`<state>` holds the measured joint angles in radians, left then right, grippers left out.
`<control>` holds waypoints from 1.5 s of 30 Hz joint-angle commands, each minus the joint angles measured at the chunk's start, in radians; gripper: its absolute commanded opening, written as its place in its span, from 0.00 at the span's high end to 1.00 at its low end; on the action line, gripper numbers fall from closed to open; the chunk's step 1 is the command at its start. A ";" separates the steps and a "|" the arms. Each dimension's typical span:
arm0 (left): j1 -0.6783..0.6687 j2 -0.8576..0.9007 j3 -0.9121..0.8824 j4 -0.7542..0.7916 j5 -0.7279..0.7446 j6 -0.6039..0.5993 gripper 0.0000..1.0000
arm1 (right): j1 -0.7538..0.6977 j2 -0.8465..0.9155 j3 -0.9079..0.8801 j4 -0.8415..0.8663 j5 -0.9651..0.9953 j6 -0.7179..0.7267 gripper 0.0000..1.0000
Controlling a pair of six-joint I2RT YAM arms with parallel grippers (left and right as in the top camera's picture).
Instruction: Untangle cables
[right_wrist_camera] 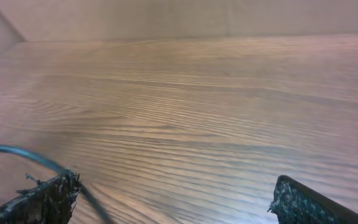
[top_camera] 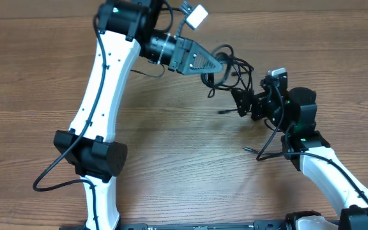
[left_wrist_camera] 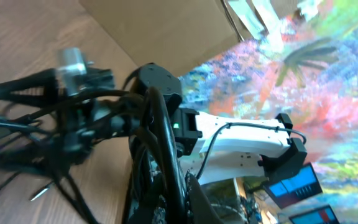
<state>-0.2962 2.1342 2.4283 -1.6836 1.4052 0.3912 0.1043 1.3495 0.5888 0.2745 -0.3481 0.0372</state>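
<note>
Cables [top_camera: 235, 65] bunched upper centre-right of overhead frame, btwn both arms. Left end effector [top_camera: 217, 64] clamped shut on the bundle's left edge. Right end effector [top_camera: 241, 103] is wide, holding nothing, just below-right of bundle. Strands run down-right twd it, so right arm is nearer the loose ends.

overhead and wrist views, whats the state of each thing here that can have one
cables, tangled in one knotted bundle, loose plug ends hanging above the table
left gripper, shut on the cables at the bundle's left side
right gripper, open, holding nothing, one strand passing by its finger
</note>
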 commanded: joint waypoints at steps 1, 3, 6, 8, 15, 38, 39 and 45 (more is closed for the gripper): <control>0.095 -0.008 0.015 -0.004 -0.010 -0.010 0.96 | -0.033 -0.003 0.009 -0.004 0.022 0.000 0.00; 0.145 -0.008 0.015 -0.003 -0.029 -0.010 0.96 | -0.041 -0.003 0.009 -0.005 0.021 0.000 0.00; 0.234 -0.008 0.015 -0.002 -0.030 -0.010 0.96 | -0.042 -0.003 0.009 -0.009 0.021 0.000 0.00; 0.284 -0.008 0.015 -0.001 -0.032 -0.010 0.96 | -0.042 -0.003 0.009 -0.013 0.022 0.000 0.00; 0.439 -0.008 0.015 -0.006 -0.032 -0.014 0.96 | -0.047 -0.003 0.009 -0.017 0.022 0.000 0.00; 0.187 -0.008 0.015 -0.006 -0.467 0.128 0.95 | -0.048 -0.003 0.009 0.368 -0.650 0.282 0.17; 0.177 -0.008 0.015 -0.006 -0.474 0.141 0.96 | -0.048 -0.003 0.009 0.368 -0.653 0.282 0.17; 0.133 -0.008 0.015 -0.006 -0.473 0.231 0.96 | -0.048 -0.003 0.009 0.367 -0.624 0.282 0.17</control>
<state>-0.1425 2.1342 2.4283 -1.6878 0.9417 0.5224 0.0593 1.3495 0.5892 0.6353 -0.9730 0.2966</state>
